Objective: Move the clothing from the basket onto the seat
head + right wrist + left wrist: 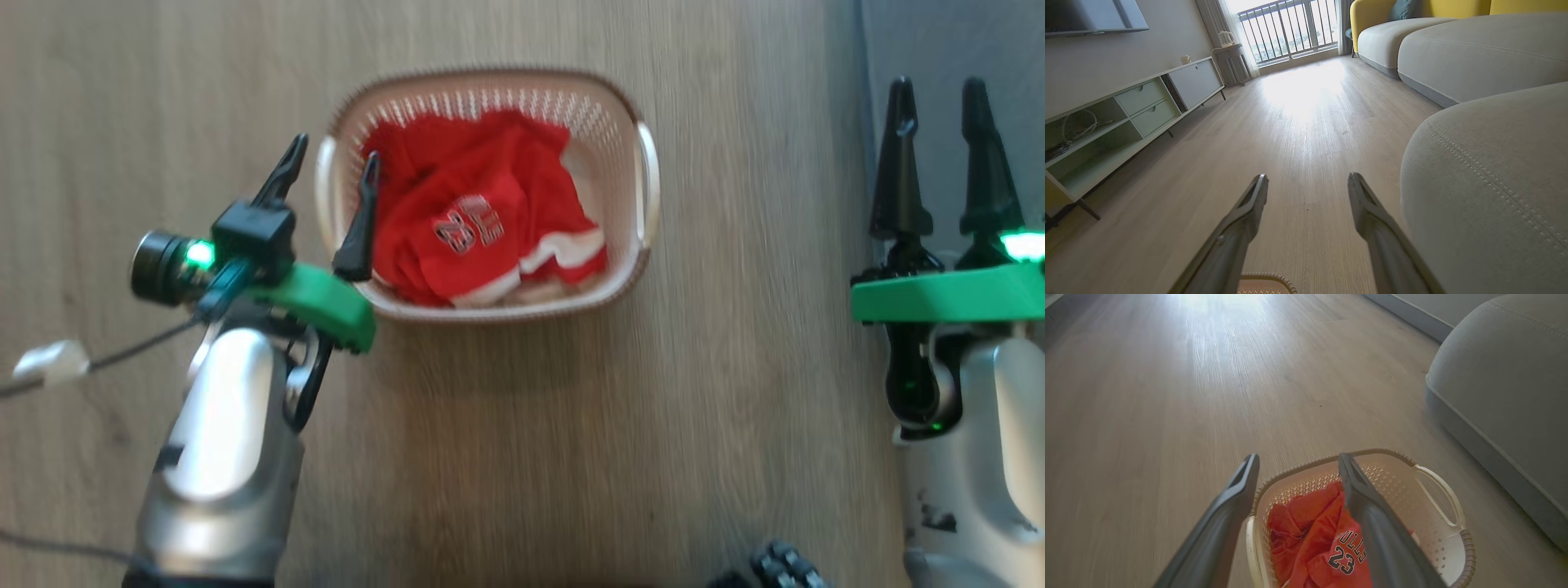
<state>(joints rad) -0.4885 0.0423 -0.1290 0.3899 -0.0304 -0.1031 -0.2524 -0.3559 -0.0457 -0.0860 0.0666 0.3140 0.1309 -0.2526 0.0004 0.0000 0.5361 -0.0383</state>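
Observation:
The cream basket (647,175) with a brown rim stands on the wood floor, and the red clothing (482,220) with a "23" print lies crumpled inside it. My left gripper (335,159) is open above the basket's left handle, one finger over the rim, the other outside. In the left wrist view the basket (1437,522) and clothing (1310,539) lie below my open left gripper (1297,461). My right gripper (939,94) is open at the right, beside the grey seat (947,41). The seat (1486,196) sits just right of my right gripper (1308,179).
Wood floor (571,425) surrounds the basket. A low TV cabinet (1126,118) runs along the left wall, a second grey cushion (1474,53) and a yellow sofa back (1412,8) lie farther off, and a balcony railing (1290,28) closes the far end. A cable (98,363) trails beside my left arm.

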